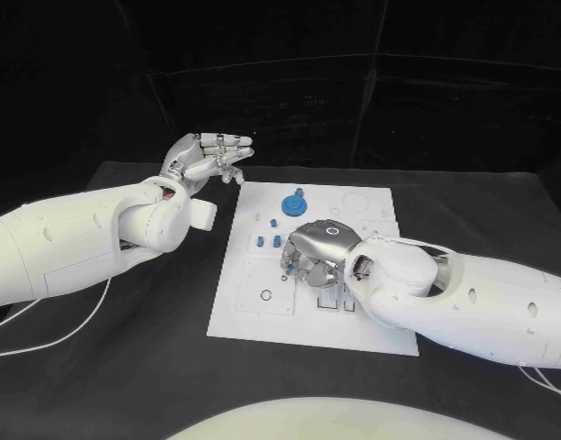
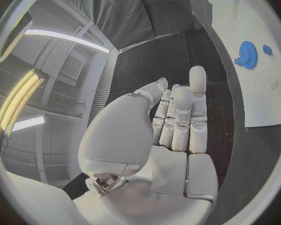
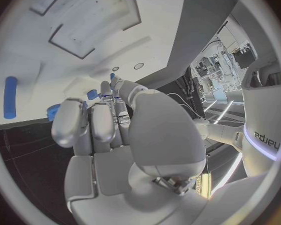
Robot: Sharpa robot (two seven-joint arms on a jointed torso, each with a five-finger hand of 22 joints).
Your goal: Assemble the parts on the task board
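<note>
The right robot hand (image 1: 315,252) is held above the middle of the task board (image 1: 261,312), fingers curled toward its surface. In the right wrist view the fingertips (image 3: 115,82) close around a small blue part (image 3: 92,94) by the thumb, so I judge it is pinching that piece to seat it in the board, though the grip itself is partly hidden. A longer blue peg (image 3: 10,97) lies flat on the board just beyond the fingers, and small blue pieces (image 1: 268,242) stand beside the hand.

The left robot hand (image 1: 205,158) is raised over the black counter (image 1: 136,302) off the board's far left corner, fingers straight and together, holding nothing; it looks parked clear of the work. A blue gear (image 1: 295,201) sits on the far part of the board, between the two hands.
</note>
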